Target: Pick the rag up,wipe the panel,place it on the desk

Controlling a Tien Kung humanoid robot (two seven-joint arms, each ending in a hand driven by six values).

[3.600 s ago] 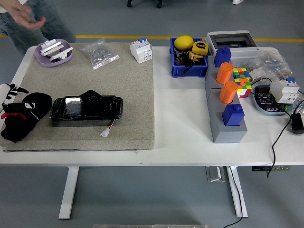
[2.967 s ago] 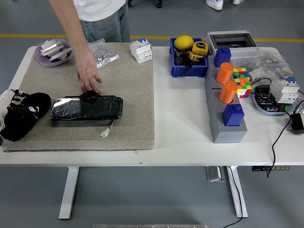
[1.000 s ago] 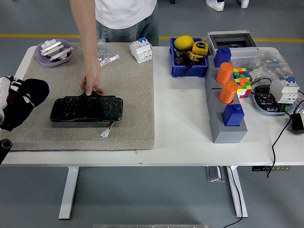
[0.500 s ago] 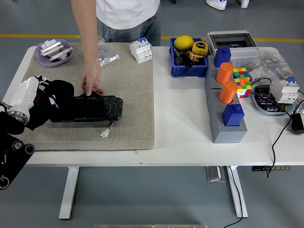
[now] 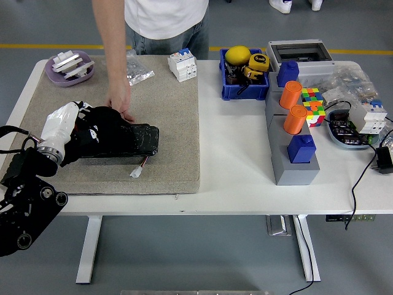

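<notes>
On the beige mat (image 5: 172, 110) at the tabletop's (image 5: 239, 178) left half, the left hand (image 5: 83, 132) presses the black rag (image 5: 104, 126) onto the left end of the black panel (image 5: 132, 140). Rag against hand and panel is hard to separate, so the fingers' closure is inferred: curled on the rag. The panel's long axis runs left–right, extending rightward from the hand. A person's hand (image 5: 120, 101) steadies the panel's far edge. The right arm is out of view.

Left robot hand (image 5: 73, 126) closed on black rag (image 5: 101, 123), arm reaching in from lower left.
</notes>
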